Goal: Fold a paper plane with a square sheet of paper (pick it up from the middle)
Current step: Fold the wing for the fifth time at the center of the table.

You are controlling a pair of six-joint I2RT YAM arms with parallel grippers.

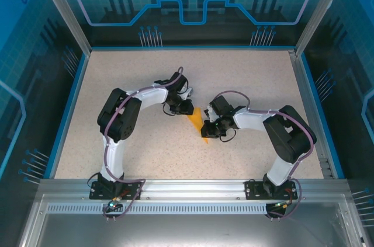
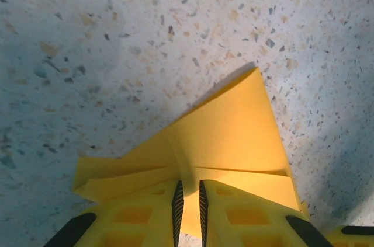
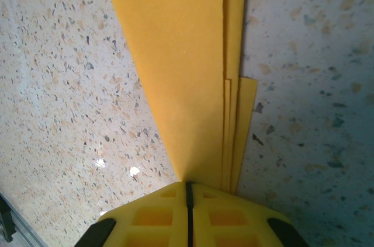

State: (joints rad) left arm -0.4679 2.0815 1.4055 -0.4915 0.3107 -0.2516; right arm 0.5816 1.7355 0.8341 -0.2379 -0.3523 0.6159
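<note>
The orange-yellow paper plane (image 1: 197, 117) lies on the middle of the table, between my two grippers. My left gripper (image 1: 187, 108) is slightly open at the plane's upper left end and my right gripper (image 1: 209, 129) holds its lower right end. In the left wrist view a raised centre fold of the paper plane (image 2: 234, 130) runs in between the almost closed jaws of the left gripper (image 2: 189, 191), and flat flaps spread to both sides. In the right wrist view the paper plane (image 3: 181, 54) is a long narrow wedge of stacked layers, its narrow end pinched in the shut right gripper (image 3: 188, 185).
The speckled beige table (image 1: 117, 83) has a blue rim and metal posts at its corners. Both arms bend inward from their bases at the near edge, and free surface lies all round the paper.
</note>
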